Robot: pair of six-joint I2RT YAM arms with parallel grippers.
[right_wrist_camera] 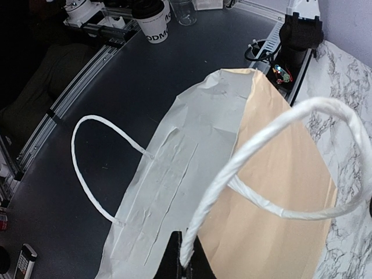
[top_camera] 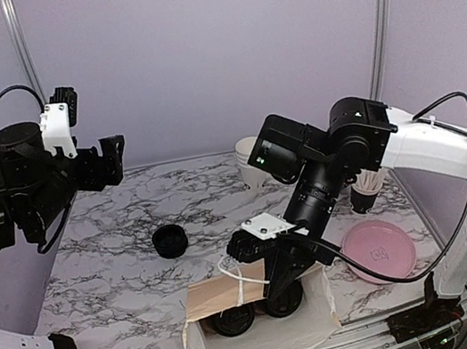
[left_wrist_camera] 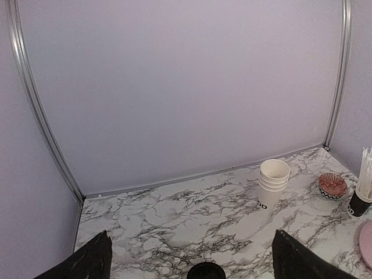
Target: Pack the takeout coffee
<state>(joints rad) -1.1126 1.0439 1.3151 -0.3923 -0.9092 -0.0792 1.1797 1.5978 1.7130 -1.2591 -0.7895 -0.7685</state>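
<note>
A tan paper bag (top_camera: 264,339) with a white inside lies at the table's near edge, its mouth facing up toward the camera. Two black lids (top_camera: 235,321) show side by side in the mouth; these look like the takeout coffee, with the cup bodies hidden. My right gripper (top_camera: 236,250) hangs just above the bag, shut on one white twisted handle (right_wrist_camera: 273,133), which loops up from the fingertips (right_wrist_camera: 186,268). The bag's other handle (right_wrist_camera: 81,168) hangs loose. My left gripper (top_camera: 113,149) is raised high at the far left, open, with nothing between its fingers (left_wrist_camera: 87,260).
A stack of loose black lids (top_camera: 170,241) sits mid-table. Lidless white cups (top_camera: 250,161) are stacked at the back, also in the left wrist view (left_wrist_camera: 274,182). A pink plate (top_camera: 378,251), a dark holder of white sticks (top_camera: 365,195) and a patterned paper case (left_wrist_camera: 332,186) stand on the right.
</note>
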